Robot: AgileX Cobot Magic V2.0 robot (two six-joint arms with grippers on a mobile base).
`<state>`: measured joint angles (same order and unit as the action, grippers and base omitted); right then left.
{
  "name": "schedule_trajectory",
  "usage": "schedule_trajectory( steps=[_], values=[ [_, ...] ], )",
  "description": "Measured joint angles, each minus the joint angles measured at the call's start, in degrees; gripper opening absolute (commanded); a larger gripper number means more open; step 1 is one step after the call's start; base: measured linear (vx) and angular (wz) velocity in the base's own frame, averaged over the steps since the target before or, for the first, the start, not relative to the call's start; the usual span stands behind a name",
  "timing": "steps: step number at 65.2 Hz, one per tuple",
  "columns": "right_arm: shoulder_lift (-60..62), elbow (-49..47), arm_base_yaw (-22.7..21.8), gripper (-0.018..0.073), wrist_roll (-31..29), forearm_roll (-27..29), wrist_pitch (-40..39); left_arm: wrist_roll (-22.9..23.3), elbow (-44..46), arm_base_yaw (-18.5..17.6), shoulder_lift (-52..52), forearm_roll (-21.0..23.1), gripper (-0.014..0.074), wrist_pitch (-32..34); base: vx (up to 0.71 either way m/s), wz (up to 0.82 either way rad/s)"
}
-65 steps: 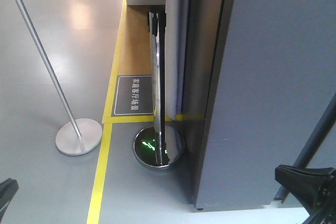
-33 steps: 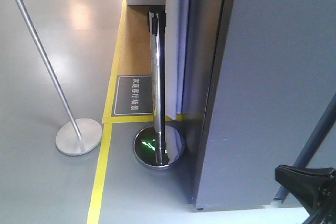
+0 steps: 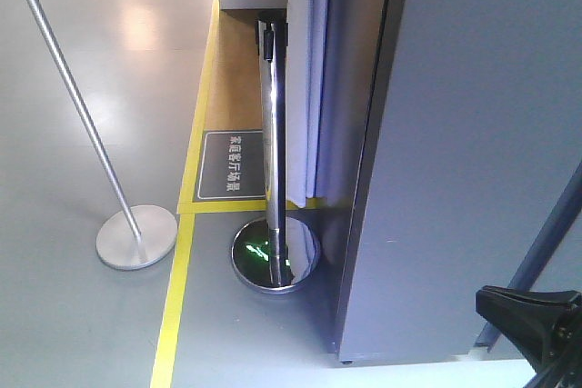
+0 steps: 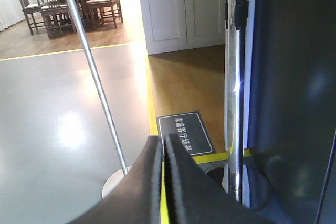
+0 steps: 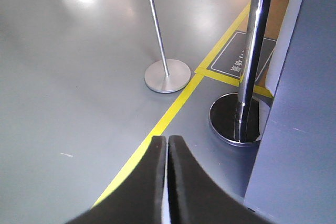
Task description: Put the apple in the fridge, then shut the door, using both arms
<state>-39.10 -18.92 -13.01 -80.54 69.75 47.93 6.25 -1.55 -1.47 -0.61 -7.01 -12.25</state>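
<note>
Two end effectors in play, and both are pinched tight: the left end effector [image 4: 164, 145] has its jaws pressed together with nothing between them, and the right end effector [image 5: 168, 145] shows the same, only a hairline seam between its black jaws, empty. The fridge [image 3: 482, 152] fills the right side of the front view, a tall dark grey wall standing on the grey floor [image 3: 82, 315]. The door [image 3: 318, 70] shows as one pale edge along the fridge's left side, close against the cabinet; from here I cannot tell whether it is fully shut. The apple is not visible in any of the three views. Two poles, count them: one shiny pole [image 3: 271, 134] upright just beside the fridge on a mirror-like round base [image 3: 273, 256], and one thinner matte pole [image 3: 73, 106] leaning, on a flat disc base [image 3: 136, 236], well to the left. One dark floor sign [image 3: 232, 165] lies between yellow tape lines [image 3: 173, 306]. The black right end effector sits bottom right.
</note>
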Motion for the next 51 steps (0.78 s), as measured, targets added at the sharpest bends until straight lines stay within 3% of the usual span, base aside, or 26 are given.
schedule_trajectory(
  steps=[51],
  values=[
    [0.0, 0.0, 0.0, -0.0002, 0.0, 0.0, 0.28, 0.0, 0.0, 0.0, 0.0, 0.0, -0.0008, 0.0, 0.0, 0.0]
  ],
)
